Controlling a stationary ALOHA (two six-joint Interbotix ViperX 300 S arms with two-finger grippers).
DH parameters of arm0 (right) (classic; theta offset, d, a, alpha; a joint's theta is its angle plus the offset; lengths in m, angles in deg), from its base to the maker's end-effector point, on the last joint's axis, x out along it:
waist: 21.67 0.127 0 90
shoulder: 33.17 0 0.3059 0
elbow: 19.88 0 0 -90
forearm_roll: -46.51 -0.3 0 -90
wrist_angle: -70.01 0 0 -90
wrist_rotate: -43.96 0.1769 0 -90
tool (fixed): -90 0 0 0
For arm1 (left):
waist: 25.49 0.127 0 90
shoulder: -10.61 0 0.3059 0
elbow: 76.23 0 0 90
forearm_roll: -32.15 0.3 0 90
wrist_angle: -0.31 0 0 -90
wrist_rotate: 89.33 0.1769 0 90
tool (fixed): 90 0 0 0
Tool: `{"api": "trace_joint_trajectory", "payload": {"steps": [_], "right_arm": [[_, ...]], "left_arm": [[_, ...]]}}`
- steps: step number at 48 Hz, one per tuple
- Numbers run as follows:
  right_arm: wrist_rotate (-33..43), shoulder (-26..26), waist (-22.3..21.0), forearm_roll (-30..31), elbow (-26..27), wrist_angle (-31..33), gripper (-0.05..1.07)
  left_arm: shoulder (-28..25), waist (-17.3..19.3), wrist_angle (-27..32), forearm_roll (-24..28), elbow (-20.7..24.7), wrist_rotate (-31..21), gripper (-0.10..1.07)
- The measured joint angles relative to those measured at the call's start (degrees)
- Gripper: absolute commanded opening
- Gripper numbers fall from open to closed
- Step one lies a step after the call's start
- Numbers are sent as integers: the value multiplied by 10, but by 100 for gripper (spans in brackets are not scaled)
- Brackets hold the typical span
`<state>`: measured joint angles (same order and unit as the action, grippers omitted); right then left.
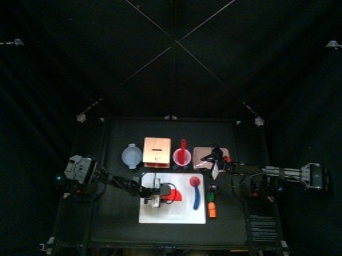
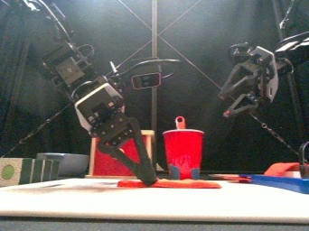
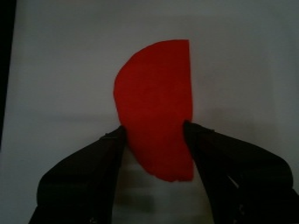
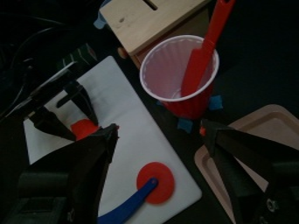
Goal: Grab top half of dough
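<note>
Between black jaws, smooth half-disc dough (image 3: 156, 105).

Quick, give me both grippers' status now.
Left gripper: open, jaws down on either side of the dough on the white board, not yet closed.
Right gripper: open, holding nothing, raised above the table.

Red cup (image 4: 187, 77) holding red utensil (image 4: 205, 45); wooden block (image 4: 158, 22) beside; white board (image 4: 135, 140).
</note>
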<state>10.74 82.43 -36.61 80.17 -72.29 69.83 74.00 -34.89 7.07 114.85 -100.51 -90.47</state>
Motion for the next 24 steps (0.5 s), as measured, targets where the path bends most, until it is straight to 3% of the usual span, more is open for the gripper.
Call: {"api": "trace_joint_trajectory", "payload": {"steps": [24], "right_arm": [[0, 1, 0, 1, -1, 0, 104]], "left_arm": [[7, -7, 3, 2, -2, 0, 86]]}}
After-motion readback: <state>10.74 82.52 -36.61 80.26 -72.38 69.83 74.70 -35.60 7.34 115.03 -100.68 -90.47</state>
